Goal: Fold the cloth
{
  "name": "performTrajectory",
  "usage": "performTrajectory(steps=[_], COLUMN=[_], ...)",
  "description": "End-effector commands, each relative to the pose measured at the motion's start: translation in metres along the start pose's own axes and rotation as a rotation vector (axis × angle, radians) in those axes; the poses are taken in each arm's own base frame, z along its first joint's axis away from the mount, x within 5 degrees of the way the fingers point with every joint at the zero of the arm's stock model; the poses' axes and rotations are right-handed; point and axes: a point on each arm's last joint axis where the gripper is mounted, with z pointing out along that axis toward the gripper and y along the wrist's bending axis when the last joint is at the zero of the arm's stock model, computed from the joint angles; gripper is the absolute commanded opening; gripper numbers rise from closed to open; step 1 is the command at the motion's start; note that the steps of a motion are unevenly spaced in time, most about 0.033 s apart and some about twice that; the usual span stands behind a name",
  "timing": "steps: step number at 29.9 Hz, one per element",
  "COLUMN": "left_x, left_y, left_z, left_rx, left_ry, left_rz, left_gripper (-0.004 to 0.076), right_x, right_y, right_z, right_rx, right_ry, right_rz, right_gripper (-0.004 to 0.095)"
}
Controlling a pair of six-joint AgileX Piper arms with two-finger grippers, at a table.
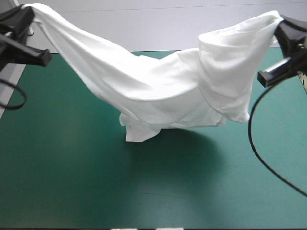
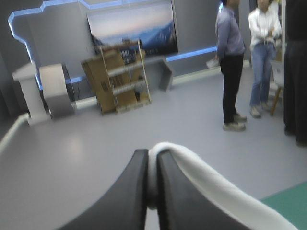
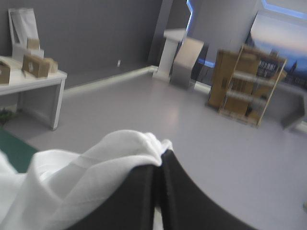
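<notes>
Folding looks barely begun: T-shirt (image 1: 158,91) hangs slung between left gripper (image 2: 152,158) at ten o'clock and right gripper (image 3: 160,160) at two o'clock, both clamped on its cloth, lowest folds hanging above the teal-green surface (image 1: 72,182) mid-table.

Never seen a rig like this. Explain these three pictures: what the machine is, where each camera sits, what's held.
This is a robot with two arms at a table with a teal-green cover. The wide picture looks down from above and behind it. The other two come from cameras on each wrist, looking along black fingers into the room. The left gripper and right gripper are each shut on one end of a white T-shirt, raised and stretched between them, its middle sagging toward the table.
</notes>
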Motion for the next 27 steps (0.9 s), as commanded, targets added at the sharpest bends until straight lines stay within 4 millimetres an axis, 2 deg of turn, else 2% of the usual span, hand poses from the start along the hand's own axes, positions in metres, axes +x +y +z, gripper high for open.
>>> performTrajectory(steps=[1, 7, 9, 12, 16, 19, 24, 27], left_x=[-0.04, -0.068, -0.073, -0.074, -0.062, -0.041, -0.001, 0.021], left_y=[0.002, 0.0, -0.001, -0.001, -0.002, -0.002, -0.004, -0.004], left_z=[-0.061, -0.134, -0.146, -0.148, -0.122, -0.087, -0.028, 0.007], left_rx=[-0.045, -0.084, -0.083, -0.074, -0.045, -0.011, 0.019, 0.033], left_ry=[-0.236, -0.395, -0.408, -0.388, -0.276, -0.138, 0.028, 0.115], left_rz=[0.024, 0.08, 0.084, 0.087, 0.082, 0.07, 0.052, 0.044], left_gripper=[0.0019, 0.0019, 0.0019, 0.0019, 0.0019, 0.0019, 0.0019, 0.0019], right_x=[-0.044, -0.072, -0.076, -0.075, -0.065, -0.05, -0.008, 0.027], right_y=[0.012, 0.03, 0.033, 0.035, 0.035, 0.031, 0.02, 0.01], right_z=[-0.06, -0.118, -0.125, -0.126, -0.112, -0.093, -0.047, -0.008], right_rx=[0.091, 0.122, 0.112, 0.084, 0.032, 0.009, -0.004, -0.017], right_ry=[-0.27, -0.415, -0.424, -0.402, -0.321, -0.244, -0.092, 0.028], right_rz=[-0.053, -0.118, -0.127, -0.11, -0.06, -0.018, 0.077, 0.134], right_gripper=[-0.0004, -0.0004, -0.0004, -0.0004, -0.0004, -0.0004, -0.0004, -0.0004])
